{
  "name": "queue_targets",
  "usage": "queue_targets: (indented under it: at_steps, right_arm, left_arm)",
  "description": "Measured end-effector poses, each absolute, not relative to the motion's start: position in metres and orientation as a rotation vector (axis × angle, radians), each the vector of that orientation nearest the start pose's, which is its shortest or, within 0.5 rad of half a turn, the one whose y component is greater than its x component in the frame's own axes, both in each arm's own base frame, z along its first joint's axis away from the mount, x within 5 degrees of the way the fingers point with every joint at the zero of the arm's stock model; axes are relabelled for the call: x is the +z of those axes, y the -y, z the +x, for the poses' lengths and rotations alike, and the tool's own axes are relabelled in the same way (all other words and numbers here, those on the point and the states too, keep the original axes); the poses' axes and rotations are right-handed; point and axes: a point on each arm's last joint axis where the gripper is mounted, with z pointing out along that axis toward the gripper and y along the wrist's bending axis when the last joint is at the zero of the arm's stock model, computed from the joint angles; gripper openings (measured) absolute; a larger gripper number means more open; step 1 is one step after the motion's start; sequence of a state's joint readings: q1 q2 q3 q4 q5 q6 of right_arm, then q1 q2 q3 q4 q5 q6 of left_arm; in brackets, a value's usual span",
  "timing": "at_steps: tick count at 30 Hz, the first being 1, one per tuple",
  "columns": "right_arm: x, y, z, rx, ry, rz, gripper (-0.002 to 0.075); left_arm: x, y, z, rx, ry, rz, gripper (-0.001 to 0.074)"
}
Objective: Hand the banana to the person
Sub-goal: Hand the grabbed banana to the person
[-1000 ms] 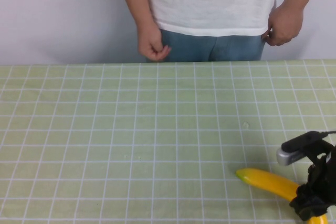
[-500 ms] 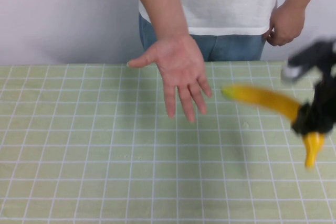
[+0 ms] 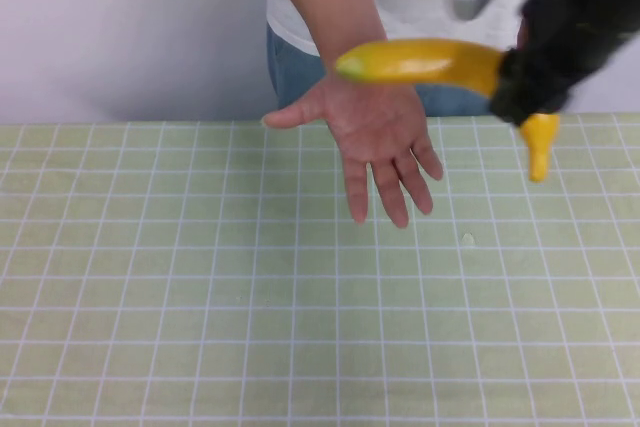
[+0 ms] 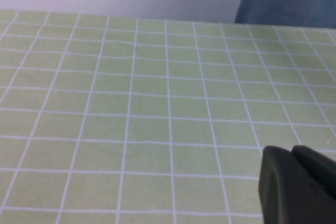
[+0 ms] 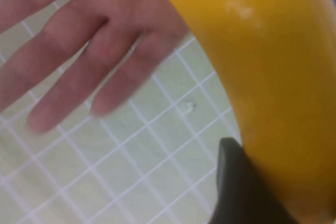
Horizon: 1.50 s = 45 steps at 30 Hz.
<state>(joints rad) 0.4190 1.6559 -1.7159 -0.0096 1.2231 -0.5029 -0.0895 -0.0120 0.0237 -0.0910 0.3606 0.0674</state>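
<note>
The yellow banana (image 3: 425, 60) is held in the air at the far right of the high view, its greenish tip over the person's open palm (image 3: 375, 137). My right gripper (image 3: 520, 82) is shut on the banana near its stem end. In the right wrist view the banana (image 5: 262, 61) fills the right half of the frame beside one dark finger (image 5: 239, 182), with the person's fingers (image 5: 79, 61) to its left. The person (image 3: 400, 7) in a white t-shirt and jeans stands behind the table. My left gripper (image 4: 294, 182) hangs low over the table with its fingers together and empty.
A green checked cloth (image 3: 200, 297) covers the table. A small speck (image 3: 467, 239) lies on the cloth right of centre. A pale wall stands behind the person.
My right gripper has lifted the banana off the table, up and away toward the person. The person's hand has come out palm up under the banana's tip.
</note>
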Motion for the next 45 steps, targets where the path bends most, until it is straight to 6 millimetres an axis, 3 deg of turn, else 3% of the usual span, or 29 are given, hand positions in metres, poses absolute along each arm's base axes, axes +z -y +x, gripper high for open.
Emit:
queue_targets:
  at_steps: [6, 9, 13, 19, 24, 28, 33, 36, 40, 42, 45]
  right_arm:
    - [0.353, -0.189, 0.339, -0.207, -2.325, -1.374, 0.0267]
    - [0.339, -0.202, 0.342, -0.256, -2.326, -1.436, 0.0267]
    - [0.328, -0.207, 0.346, -0.257, -2.338, -1.454, 0.0267]
    - [0.327, -0.206, 0.347, -0.260, -2.367, -1.404, 0.0408]
    - [0.325, -0.206, 0.348, -0.263, -2.398, -1.351, 0.0447]
    - [0.339, -0.202, 0.342, -0.252, -2.384, -1.307, 0.0452]
    - [0.386, -0.185, 0.317, -0.225, -2.307, -1.205, 0.0449]
    - [0.415, -0.173, 0.298, -0.202, -2.258, -1.133, 0.0396]
    - [0.448, -0.154, 0.270, -0.165, -2.202, -1.030, 0.0163]
    - [0.457, -0.143, 0.254, -0.151, -2.194, -0.983, 0.0065]
    - [0.453, -0.129, 0.234, -0.148, -2.217, -0.949, 0.0015]
  left_arm:
    - [0.174, 0.008, 0.052, -0.104, -1.854, 0.089, -0.0004]
    - [0.174, 0.008, 0.052, -0.104, -1.854, 0.089, -0.0004]
    - [0.174, 0.008, 0.052, -0.104, -1.854, 0.089, -0.0004]
    - [0.174, 0.008, 0.052, -0.104, -1.854, 0.089, -0.0004]
    - [0.174, 0.008, 0.052, -0.104, -1.854, 0.089, -0.0004]
    - [0.174, 0.008, 0.052, -0.104, -1.854, 0.089, -0.0004]
    - [0.174, 0.008, 0.052, -0.104, -1.854, 0.089, -0.0004]
    - [0.174, 0.008, 0.052, -0.104, -1.854, 0.089, -0.0004]
    - [0.174, 0.008, 0.052, -0.104, -1.854, 0.089, -0.0004]
    - [0.174, 0.008, 0.052, -0.104, -1.854, 0.089, -0.0004]
    - [0.174, 0.008, 0.052, -0.104, -1.854, 0.089, -0.0004]
